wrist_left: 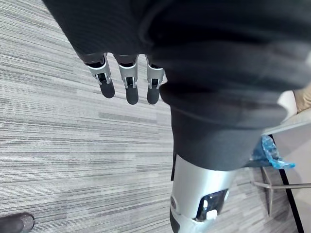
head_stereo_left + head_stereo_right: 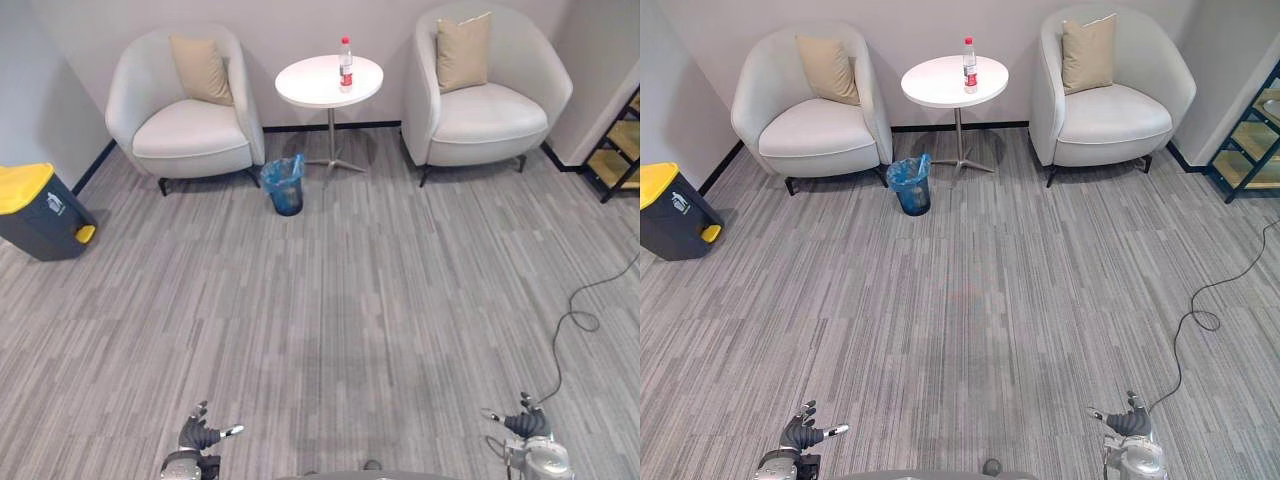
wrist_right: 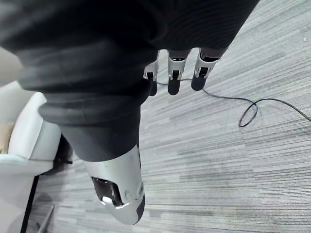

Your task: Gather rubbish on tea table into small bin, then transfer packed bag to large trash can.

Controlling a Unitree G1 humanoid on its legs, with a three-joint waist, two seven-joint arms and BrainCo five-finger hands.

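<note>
**Left hand (image 2: 203, 433) and right hand (image 2: 527, 425) empty; bottle not yet reached**

Both hands are seen low at the near edge of the scene. Their fingers are straight and relaxed, and nothing is held in either.

The one piece of rubbish made out is a clear bottle (image 2: 346, 65) with a red cap. It stands upright on the round white desk (image 2: 310, 85) at the far centre, towards its right rim. The small bin (image 2: 285, 186), lined with a blue bag (image 2: 297, 165), stands on the carpet just near and left of the desk's foot. The large trash can (image 2: 40, 210), dark with a yellow lid, is set well apart at the far left wall.

Stage is judged as the very start, with the approach not yet made.

Risks noted:
- The bottle is tall and narrow on a single-stem desk. It could be tipped and rolled off the rim by a finger brushing it, or by the desk being bumped on arrival.
- The small bin is light and lies close to the walking line, so it could be kicked over or pushed under the left armchair (image 2: 185, 110).
- The gap between the left armchair and the right armchair (image 2: 485, 95) is tight, so an arm could be caught on a chair side during the reach.
- The bag's loose edge could slip into the bin, or tear when it is lifted out.
</note>
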